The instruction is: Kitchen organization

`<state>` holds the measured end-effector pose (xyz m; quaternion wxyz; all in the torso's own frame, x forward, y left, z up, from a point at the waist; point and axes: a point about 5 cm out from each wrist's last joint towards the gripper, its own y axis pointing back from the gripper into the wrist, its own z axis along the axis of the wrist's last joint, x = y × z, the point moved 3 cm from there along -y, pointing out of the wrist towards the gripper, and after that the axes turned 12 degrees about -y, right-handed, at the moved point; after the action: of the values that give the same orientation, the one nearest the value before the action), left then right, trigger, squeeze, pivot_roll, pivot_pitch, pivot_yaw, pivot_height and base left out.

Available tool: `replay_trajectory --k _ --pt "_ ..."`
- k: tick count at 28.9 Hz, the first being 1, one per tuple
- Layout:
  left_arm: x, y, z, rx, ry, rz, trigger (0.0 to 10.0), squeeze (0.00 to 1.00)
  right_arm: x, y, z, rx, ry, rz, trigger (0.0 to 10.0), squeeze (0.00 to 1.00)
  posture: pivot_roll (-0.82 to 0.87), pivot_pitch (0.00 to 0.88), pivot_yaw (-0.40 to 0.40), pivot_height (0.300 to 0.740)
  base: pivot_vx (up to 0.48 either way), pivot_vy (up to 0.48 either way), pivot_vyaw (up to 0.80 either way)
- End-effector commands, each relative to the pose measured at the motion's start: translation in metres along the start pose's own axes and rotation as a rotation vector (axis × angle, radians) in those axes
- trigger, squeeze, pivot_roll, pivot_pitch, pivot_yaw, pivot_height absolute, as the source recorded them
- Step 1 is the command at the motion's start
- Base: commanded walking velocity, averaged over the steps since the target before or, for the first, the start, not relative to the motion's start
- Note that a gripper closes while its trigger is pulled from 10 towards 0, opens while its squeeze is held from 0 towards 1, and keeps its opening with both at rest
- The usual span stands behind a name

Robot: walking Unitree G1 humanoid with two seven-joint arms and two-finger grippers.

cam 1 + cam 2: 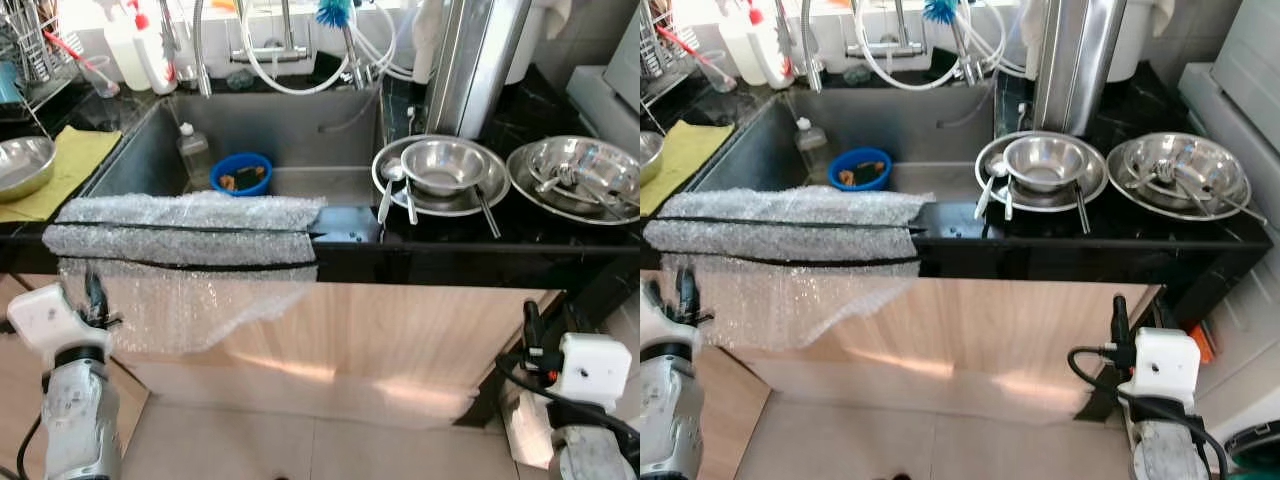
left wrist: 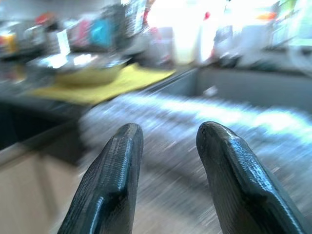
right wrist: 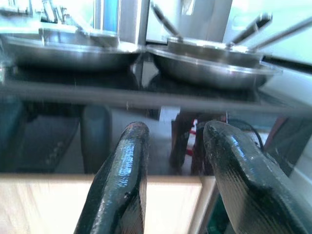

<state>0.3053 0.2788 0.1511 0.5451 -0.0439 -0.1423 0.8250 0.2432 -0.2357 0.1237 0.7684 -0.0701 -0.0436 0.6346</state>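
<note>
We stand before a black counter (image 1: 450,245) with a sink (image 1: 300,130). Bubble wrap (image 1: 185,228) drapes over the sink's front edge and hangs down the wooden cabinet (image 1: 400,340). Steel bowls (image 1: 445,165) with spoons sit right of the sink (a blue bowl (image 1: 241,172) lies inside it). Our left gripper (image 2: 168,161) and right gripper (image 3: 173,161) hang low before the cabinet, fingers parted, holding nothing.
</note>
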Motion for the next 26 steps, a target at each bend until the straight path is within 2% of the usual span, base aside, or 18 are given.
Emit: replay_trajectory --k 1,2,3,4,6,12,15,18,26 --pt "-0.011 -0.003 0.006 -0.008 0.009 -0.031 10.0 0.0 0.008 -0.004 0.009 -0.022 -0.017 0.012 10.0 0.0 -0.06 0.056 0.087 0.74 0.0 0.0 0.0" --pt "-0.017 -0.006 0.01 -0.02 0.019 -0.049 10.0 0.0 0.011 -0.005 0.011 -0.029 -0.017 0.019 10.0 0.0 -0.06 0.053 0.086 0.74 0.0 0.0 0.0" --pt "-0.037 -0.011 0.018 -0.038 0.054 -0.114 10.0 0.0 0.018 -0.01 0.015 -0.043 -0.022 0.038 10.0 0.0 -0.05 0.05 0.086 0.74 0.0 0.0 0.0" --pt "-0.048 -0.012 0.021 -0.044 0.07 -0.149 10.0 0.0 0.021 -0.013 0.018 -0.052 -0.04 0.04 10.0 0.0 -0.05 0.047 0.086 0.74 0.0 0.0 0.0" --pt "-0.058 -0.013 0.024 -0.048 0.084 -0.18 10.0 0.0 0.024 -0.017 0.021 -0.059 -0.061 0.04 10.0 0.0 -0.05 0.042 0.085 0.74 0.0 0.0 0.0" --pt "-0.099 -0.012 0.032 -0.05 0.122 -0.307 10.0 0.0 0.051 -0.037 0.044 -0.126 -0.106 0.091 10.0 0.0 -0.06 0.024 0.086 0.74 0.0 0.0 0.0" --pt "-0.106 -0.013 0.038 -0.069 0.138 -0.326 10.0 0.0 0.061 -0.041 0.049 -0.138 -0.117 0.12 10.0 0.0 -0.05 0.02 0.086 0.74 0.0 0.0 0.0" --pt "-0.114 -0.013 0.043 -0.101 0.12 -0.362 10.0 0.0 0.072 -0.049 0.054 -0.161 -0.146 0.142 10.0 0.0 -0.05 0.011 0.085 0.74 0.0 0.0 0.0" --pt "-0.117 -0.014 0.041 -0.095 0.119 -0.374 10.0 0.0 0.08 -0.056 0.059 -0.168 -0.169 0.151 10.0 0.0 -0.05 0.004 0.088 0.74 0.0 0.0 0.0"
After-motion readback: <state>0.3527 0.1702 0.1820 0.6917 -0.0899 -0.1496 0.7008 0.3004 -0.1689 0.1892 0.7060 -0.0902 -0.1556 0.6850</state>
